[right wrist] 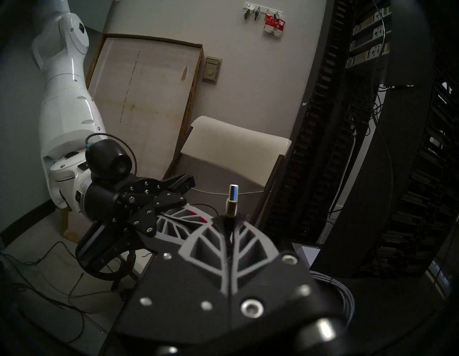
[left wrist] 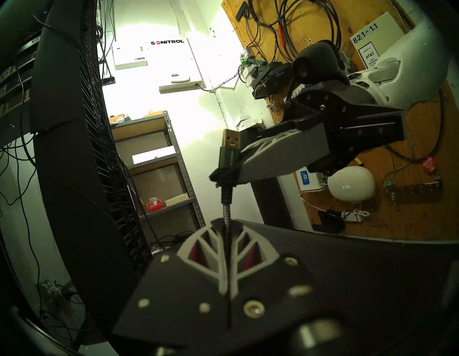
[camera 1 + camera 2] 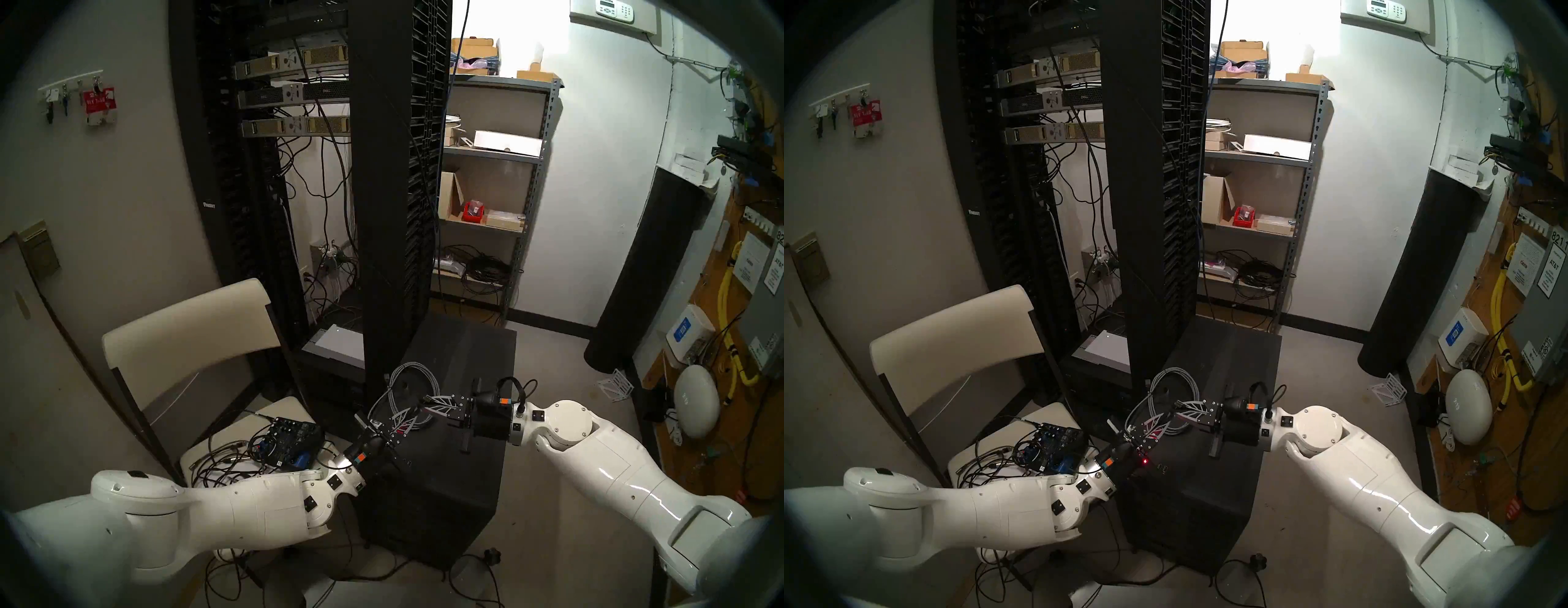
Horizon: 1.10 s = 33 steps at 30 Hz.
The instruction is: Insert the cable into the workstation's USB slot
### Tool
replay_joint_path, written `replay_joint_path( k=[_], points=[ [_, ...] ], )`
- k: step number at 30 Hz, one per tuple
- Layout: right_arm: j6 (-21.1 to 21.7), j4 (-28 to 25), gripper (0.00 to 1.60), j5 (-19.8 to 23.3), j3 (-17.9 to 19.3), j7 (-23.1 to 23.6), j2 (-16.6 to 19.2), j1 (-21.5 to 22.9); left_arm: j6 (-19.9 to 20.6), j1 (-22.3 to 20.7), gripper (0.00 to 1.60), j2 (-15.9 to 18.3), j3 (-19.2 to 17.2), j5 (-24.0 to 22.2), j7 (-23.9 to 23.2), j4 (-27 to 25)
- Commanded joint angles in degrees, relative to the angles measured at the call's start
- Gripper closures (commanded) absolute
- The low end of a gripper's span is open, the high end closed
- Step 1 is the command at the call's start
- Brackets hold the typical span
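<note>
The server rack (image 3: 382, 178) towers behind everything, and right in front of it stands the workstation (image 3: 441, 479), a black tower on the floor whose flat top serves here as a worktop. Beside it on the robot's left is a cream folding chair (image 3: 182, 335) with a small audio mixer (image 3: 290, 441) and loose black wires on its seat.

The cable (image 3: 407, 382) lies mostly as a light-grey braided coil on the workstation's top, near the rack. One end rises off it between the two arms. The left gripper (image 2: 227, 223) is pressed together on the braided run a little below the plug, as the left wrist view shows. The right gripper (image 1: 232, 220) is clamped on the dark plug body (image 2: 228, 159), with the metal USB tip (image 1: 233, 196) sticking out beyond its fingertips.

I judge this to be the handover or regrasp step: both grippers hold the same end, and the left one is to carry it once the right one lets go. Insertion has not begun; the plug is in the air above the top, well apart from any socket.

In the right head view a red LED (image 3: 1145, 461) glows at the workstation's near upper edge, and small ports (image 3: 1161, 468) seem to sit just beside it. The next move probably calls for the right gripper to let go of the plug, then for the left wrist to turn the tip toward those ports, squared to the slot before pushing.
</note>
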Motion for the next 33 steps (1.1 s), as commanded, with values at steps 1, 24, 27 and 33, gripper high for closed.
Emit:
replay_joint_path(
  k=[1,24,27,33],
  points=[
    [-0.39,-1.02,1.60,0.61,0.20,-0.05,-0.37,-0.21,-0.49,-0.96,1.60,-1.04,-1.00,0.86,0.68,-0.31],
    [2.79,-2.02,0.93,1.20,1.01,0.37,1.80,-0.67,-0.49,-4.01,1.60,0.12,-3.33,16.52,6.04,2.52],
    [3.49,-2.46,0.92,1.38,1.22,0.75,2.55,-0.86,-0.49,-4.85,1.60,0.23,-3.54,19.09,6.51,3.53],
    [4.66,-3.13,0.88,1.55,1.70,1.44,3.82,-1.00,-0.49,-6.68,1.60,0.49,-3.26,25.33,7.42,5.62]
  ],
)
